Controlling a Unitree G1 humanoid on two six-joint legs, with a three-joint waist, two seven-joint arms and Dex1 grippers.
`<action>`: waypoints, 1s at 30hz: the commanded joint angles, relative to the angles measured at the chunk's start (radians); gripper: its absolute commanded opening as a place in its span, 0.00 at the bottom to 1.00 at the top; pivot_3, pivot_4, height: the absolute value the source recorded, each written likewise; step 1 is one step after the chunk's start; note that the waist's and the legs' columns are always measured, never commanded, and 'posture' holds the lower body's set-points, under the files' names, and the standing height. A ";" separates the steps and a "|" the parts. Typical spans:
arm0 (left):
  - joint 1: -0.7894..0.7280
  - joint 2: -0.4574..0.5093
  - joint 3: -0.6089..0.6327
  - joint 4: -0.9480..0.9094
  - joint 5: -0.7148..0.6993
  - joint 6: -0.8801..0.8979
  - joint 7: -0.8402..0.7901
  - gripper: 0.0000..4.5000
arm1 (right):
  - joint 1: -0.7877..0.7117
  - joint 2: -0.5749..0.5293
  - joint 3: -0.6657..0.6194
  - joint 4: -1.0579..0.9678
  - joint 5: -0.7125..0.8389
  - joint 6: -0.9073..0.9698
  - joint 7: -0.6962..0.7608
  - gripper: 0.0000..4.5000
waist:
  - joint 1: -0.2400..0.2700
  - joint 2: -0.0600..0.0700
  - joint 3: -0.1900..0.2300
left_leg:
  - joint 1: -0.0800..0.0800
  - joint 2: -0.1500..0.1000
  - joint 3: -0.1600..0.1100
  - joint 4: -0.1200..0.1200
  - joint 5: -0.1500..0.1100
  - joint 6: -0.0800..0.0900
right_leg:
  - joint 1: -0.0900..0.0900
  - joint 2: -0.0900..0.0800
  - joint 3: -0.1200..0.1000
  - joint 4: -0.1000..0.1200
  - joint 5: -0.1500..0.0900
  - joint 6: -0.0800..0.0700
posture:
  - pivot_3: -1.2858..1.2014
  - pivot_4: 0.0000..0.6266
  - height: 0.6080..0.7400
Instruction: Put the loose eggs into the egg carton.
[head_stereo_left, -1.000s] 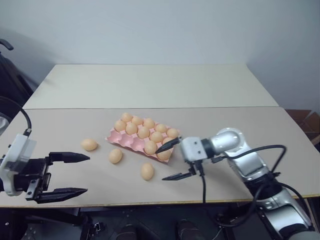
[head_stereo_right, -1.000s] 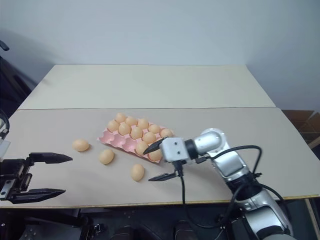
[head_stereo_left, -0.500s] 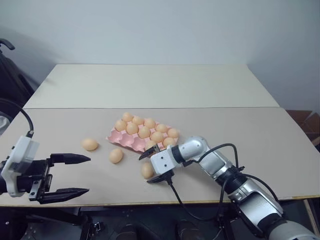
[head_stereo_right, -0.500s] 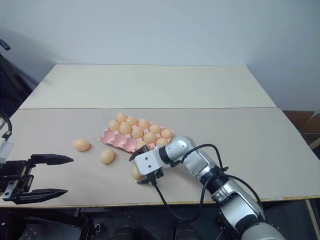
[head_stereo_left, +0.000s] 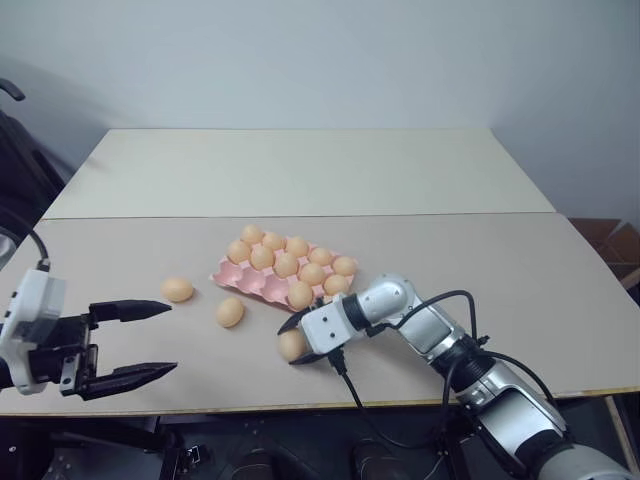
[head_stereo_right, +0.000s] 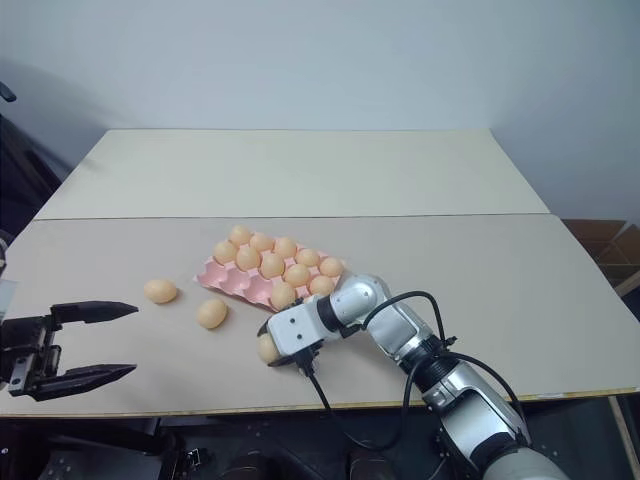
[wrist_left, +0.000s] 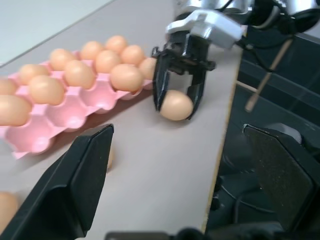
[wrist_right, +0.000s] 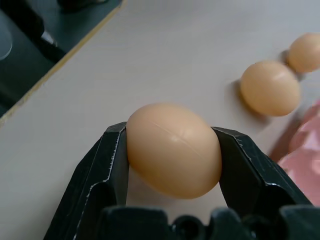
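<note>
- The step in hand is judged to be the pick-up of one loose egg: the nearest egg (wrist_right: 173, 149) is grasped between the jaws of the right gripper (head_stereo_left: 298, 343), at the near edge of the tabletop (head_stereo_left: 500, 260), just near of the egg carton (head_stereo_left: 285, 272).
- In the left wrist view the grasped egg appears to be resting on the tabletop, not yet raised.
- Two other loose eggs are left on the tabletop: one (head_stereo_left: 229, 312) just left of the carton's near corner, another (head_stereo_left: 178, 290) further left.
- The carton's cups are mostly filled; empty cups are seen along its near-left side.
- The left gripper (head_stereo_left: 135, 338) is held with its jaws released, just near-left of the leftmost loose egg and grasping nothing.
- The next move is judged to call for a lift, a short carry towards an empty near-left cup, and a gentle release.
</note>
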 joint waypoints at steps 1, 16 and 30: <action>0.005 -0.010 0.069 -0.008 0.012 -0.008 0.047 1.00 | -0.050 0.040 -0.075 -0.058 0.060 0.076 -0.055 0.53 | 0.000 0.000 0.000 | 0.000 0.000 0.000 0.000 0.000 0.000 | 0.000 0.000 0.000 0.000 0.000 0.000 | 0.52 0.24 1.00; 0.039 -0.034 0.101 -0.052 -0.011 0.009 0.079 1.00 | -0.122 0.128 -0.055 0.122 -0.159 0.166 -0.358 0.53 | -0.002 0.000 0.000 | -0.001 0.000 0.000 0.000 0.000 0.000 | 0.000 0.000 0.000 -0.001 0.000 0.000 | 0.52 0.24 1.00; -0.002 -0.007 0.071 -0.013 0.006 0.000 0.068 1.00 | -0.072 0.053 -0.209 -0.097 0.048 0.332 -0.245 1.00 | -0.014 0.000 0.000 | -0.001 0.000 -0.001 -0.001 0.000 0.000 | 0.000 0.000 -0.001 -0.001 0.000 0.000 | 0.52 0.24 1.00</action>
